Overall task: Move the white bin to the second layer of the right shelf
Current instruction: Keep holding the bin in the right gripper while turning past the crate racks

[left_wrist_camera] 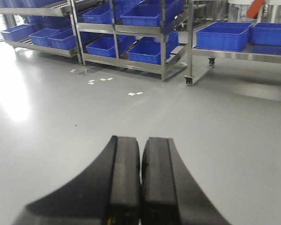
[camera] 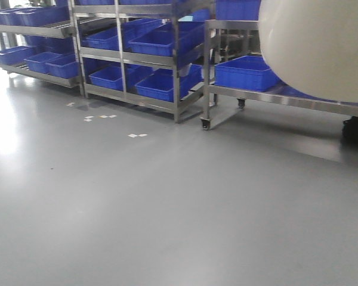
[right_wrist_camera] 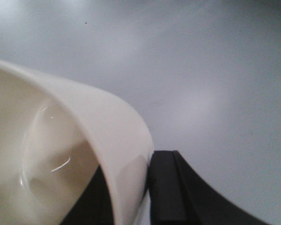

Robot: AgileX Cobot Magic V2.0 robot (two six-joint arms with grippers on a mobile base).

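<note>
right wrist view: right gripper [right_wrist_camera: 131, 190] pinches white bin [right_wrist_camera: 98, 117] wall; left gripper [left_wrist_camera: 140, 176] pressed together, empty. hold firm, bin level, move slow w/ load.

The white bin [right_wrist_camera: 61, 154] is smooth, glossy plastic, the blue crates [camera: 161, 83] duller plastic on brushed steel racks [camera: 176, 110], the grey floor [camera: 167, 208] smooth with a soft sheen, the left tool [left_wrist_camera: 141, 145] matt black.

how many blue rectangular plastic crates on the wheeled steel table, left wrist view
2: the left blue crate by the castered leg of the wheeled steel table, the right blue crate beside it, cut by the picture edge. More may be hidden beyond.
</note>
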